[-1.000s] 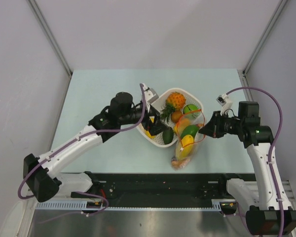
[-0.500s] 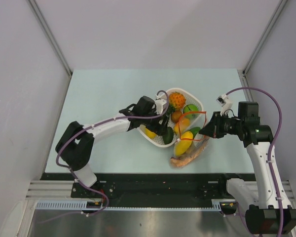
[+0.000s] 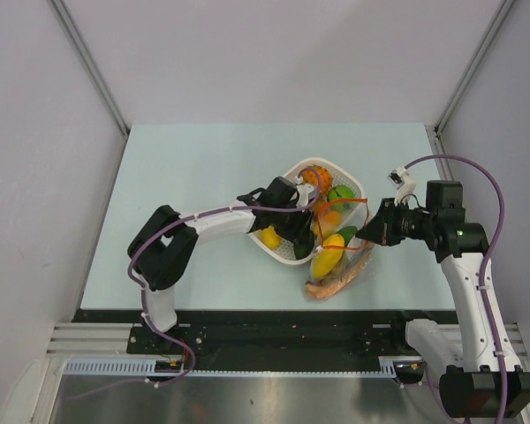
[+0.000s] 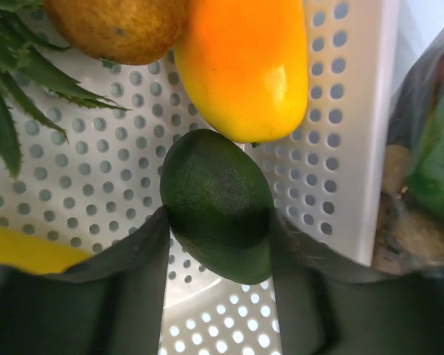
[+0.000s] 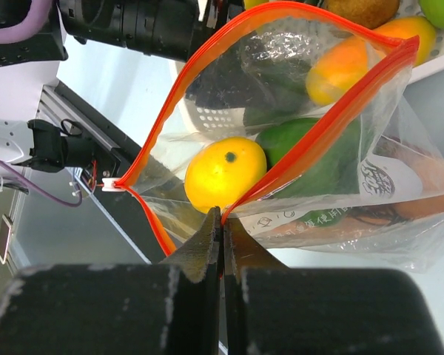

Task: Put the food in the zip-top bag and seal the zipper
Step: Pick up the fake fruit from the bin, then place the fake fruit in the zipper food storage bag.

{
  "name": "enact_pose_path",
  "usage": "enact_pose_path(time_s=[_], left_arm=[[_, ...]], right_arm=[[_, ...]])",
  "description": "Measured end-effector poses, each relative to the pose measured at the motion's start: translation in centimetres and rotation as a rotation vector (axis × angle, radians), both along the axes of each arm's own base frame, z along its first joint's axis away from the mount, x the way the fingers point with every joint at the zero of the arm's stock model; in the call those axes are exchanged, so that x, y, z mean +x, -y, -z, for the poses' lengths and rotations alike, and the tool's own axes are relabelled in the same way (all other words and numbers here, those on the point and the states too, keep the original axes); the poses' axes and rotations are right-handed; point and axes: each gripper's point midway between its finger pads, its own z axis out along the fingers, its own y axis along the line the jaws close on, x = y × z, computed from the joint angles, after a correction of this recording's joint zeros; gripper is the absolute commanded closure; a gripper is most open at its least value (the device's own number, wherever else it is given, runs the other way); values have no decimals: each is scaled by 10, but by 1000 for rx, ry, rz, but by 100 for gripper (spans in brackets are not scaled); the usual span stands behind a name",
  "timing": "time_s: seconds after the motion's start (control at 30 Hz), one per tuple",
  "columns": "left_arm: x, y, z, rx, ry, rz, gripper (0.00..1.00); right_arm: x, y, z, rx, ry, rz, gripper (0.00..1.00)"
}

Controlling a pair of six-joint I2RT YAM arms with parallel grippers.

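Note:
My left gripper (image 3: pixel 299 237) reaches down into the white perforated basket (image 3: pixel 353 183), and both its fingers press the sides of a dark green toy fruit (image 4: pixel 218 207). An orange-yellow fruit (image 4: pixel 244 66) and a brown one (image 4: pixel 118 26) lie just beyond it. The zip-top bag (image 3: pixel 343 267) lies beside the basket's near right side. My right gripper (image 5: pixel 223 214) is shut on its red-orange zipper (image 5: pixel 318 140), holding the mouth open. Inside the bag are a yellow fruit (image 5: pixel 226 171), a green fruit (image 5: pixel 311 159) and a long orange slice (image 3: pixel 331 284).
More food sits in the basket: a spiky orange piece (image 3: pixel 316 177), a green apple (image 3: pixel 340 194) and a yellow piece (image 3: pixel 269 237). The zipper's white slider (image 5: pixel 111 185) sits at the near end of the strip. Grey walls enclose the pale table (image 3: pixel 185 177).
My left arm stretched further right into the basket and lowered, and its jaws narrowed from wide open onto the dark green fruit. The right gripper and the bag stayed put.

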Motion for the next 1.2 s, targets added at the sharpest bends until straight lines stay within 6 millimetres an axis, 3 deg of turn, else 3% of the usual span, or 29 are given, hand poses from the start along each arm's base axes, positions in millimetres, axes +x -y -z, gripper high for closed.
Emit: enact_pose_path(time_s=[0.13, 0.23, 0.33, 0.5, 0.57, 0.63, 0.73, 0.93, 1.03, 1.1, 1.2], left_arm=[[0, 0, -8, -24, -13, -7, 68], [1, -3, -32, -63, 7, -13, 72], [10, -12, -89, -150, 105, -43, 76], [12, -30, -217, -370, 370, -76, 76], [4, -29, -255, -441, 438, -61, 75], [-2, -21, -278, -490, 482, -33, 74], [-8, -7, -280, -507, 481, 3, 73], [-11, 32, -219, -413, 376, 66, 72], [-12, 44, -191, -368, 339, 75, 77], [-10, 48, -186, -361, 345, 67, 80], [0, 52, -196, -415, 409, 25, 83]], right_arm=[[0, -1, -2, 5, 7, -4, 100], [1, -2, -3, 10, 16, -9, 100], [2, -2, -4, 14, 26, -14, 100], [2, -9, -8, 21, 47, -39, 100], [1, -12, -10, 25, 59, -55, 100], [-1, -15, -12, 30, 65, -66, 100], [-1, -19, -15, 39, 76, -79, 100], [-1, -24, -21, 59, 95, -92, 100], [-1, -26, -23, 67, 104, -104, 100], [-2, -28, -24, 73, 107, -111, 100], [-1, -29, -26, 82, 111, -113, 100]])
